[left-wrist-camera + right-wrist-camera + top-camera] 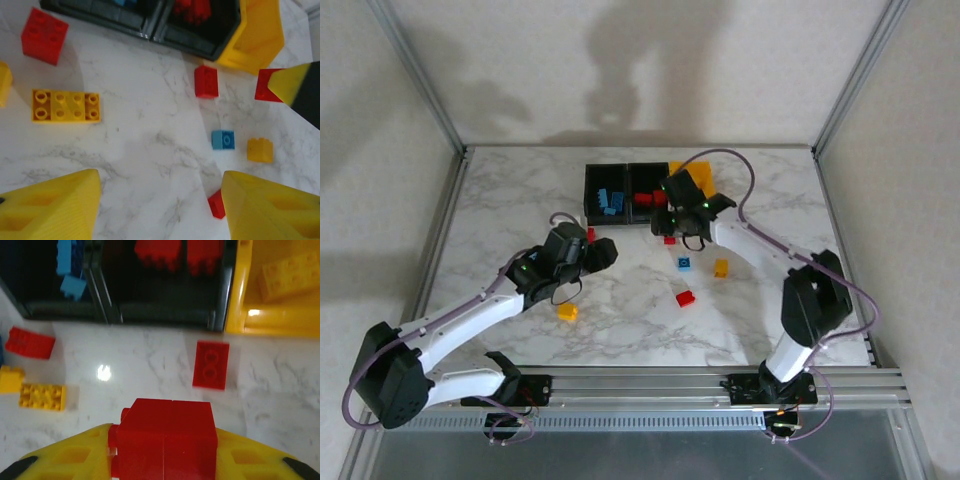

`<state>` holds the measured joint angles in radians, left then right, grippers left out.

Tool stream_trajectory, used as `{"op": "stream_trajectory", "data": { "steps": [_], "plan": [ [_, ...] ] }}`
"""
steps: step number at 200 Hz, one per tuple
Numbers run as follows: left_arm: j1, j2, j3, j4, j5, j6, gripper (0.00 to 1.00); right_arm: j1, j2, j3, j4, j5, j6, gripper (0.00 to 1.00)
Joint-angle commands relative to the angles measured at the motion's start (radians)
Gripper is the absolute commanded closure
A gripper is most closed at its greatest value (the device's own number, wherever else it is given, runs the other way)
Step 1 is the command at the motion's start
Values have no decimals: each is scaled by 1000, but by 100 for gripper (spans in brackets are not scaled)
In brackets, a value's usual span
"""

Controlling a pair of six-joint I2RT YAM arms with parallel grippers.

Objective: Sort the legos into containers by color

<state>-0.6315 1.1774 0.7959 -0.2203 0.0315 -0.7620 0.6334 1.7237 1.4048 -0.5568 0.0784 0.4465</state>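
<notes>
The desk carries the joined containers, with blues and reds binned apart. Facing the red bin, the right end effector clamps a red brick, likely for dropping. The left end effector hangs parted, empty, over loose legos.

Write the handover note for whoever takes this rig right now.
Left gripper: open, empty, above the table.
Right gripper: shut on a red lego, facing the bins.
Done: blue legos in left black bin, red legos in middle black bin, yellow lego in yellow bin.
Left: bin the held brick, then the loose red brick, blue brick, yellow brick and others on the table.
</notes>
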Motion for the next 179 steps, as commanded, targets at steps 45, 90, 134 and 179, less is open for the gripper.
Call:
{"op": "stream_trajectory", "data": {
  "steps": [45, 90, 134, 179],
  "plan": [
    [61, 56, 75, 0, -8, 33, 35, -63, 284, 348, -12, -4, -70, 60],
    [70, 38, 53, -2, -10, 21, 35, -71, 447, 526, -48, -10, -77, 59],
    [71, 27, 36, 0, -4, 13, 35, -72, 531, 589, -54, -33, -71, 56],
    [73, 24, 29, 1, -2, 12, 35, -73, 575, 622, -47, -46, -66, 54]
  ]
}}
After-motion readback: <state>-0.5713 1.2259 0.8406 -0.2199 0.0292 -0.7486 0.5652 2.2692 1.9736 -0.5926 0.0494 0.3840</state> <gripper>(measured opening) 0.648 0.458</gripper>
